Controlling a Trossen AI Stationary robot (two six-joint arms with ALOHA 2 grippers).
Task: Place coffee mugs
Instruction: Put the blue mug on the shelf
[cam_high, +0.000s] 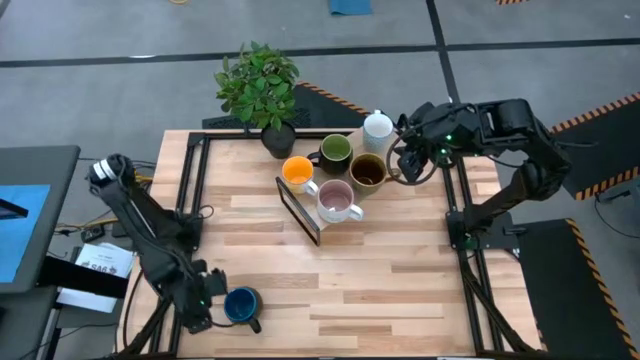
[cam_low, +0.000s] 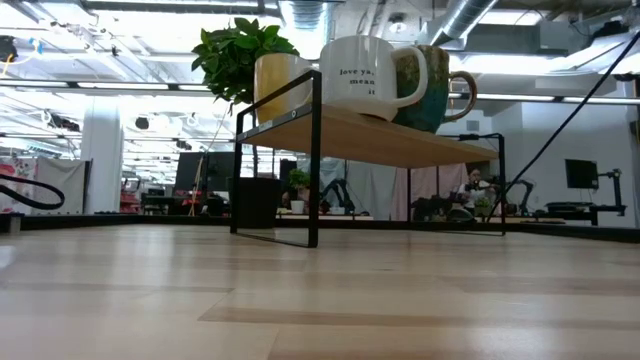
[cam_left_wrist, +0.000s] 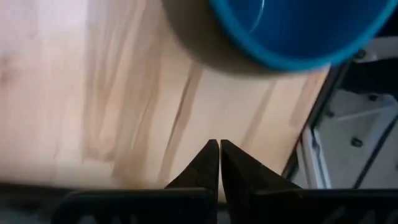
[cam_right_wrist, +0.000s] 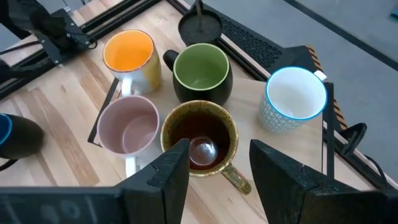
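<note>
- High view: five mugs on small rack (cam_high: 300, 212) at table centre: orange mug (cam_high: 297, 172), green mug (cam_high: 335, 150), brown mug (cam_high: 368, 171), pink mug, white mug. White mug (cam_high: 378, 127) sits on rack, far end. Blue mug (cam_high: 241, 304) well apart, near L front corner. Plant pot (cam_high: 277, 139) close behind rack.
- R gripper (cam_high: 408, 158) hangs just beside brown mug; L gripper (cam_high: 203, 309) just beside blue mug.
- Low view: no arms visible. Shows rack is a raised shelf on thin legs, not clear from above. Risk: a push on packed mugs could tip one off the edge.
- L wrist view: L fingers (cam_left_wrist: 209, 163) pressed together, holding nothing; blue mug rim ahead, untouched. Risk: closed tips would shove the mug, not grasp; table edge near.
- R wrist view: R fingers (cam_right_wrist: 168, 171) spread, straddling brown mug near its handle (cam_right_wrist: 234, 177), no contact seen. Only this view shows how tight the mugs sit; risk: a finger clips pink mug on descent.
</note>
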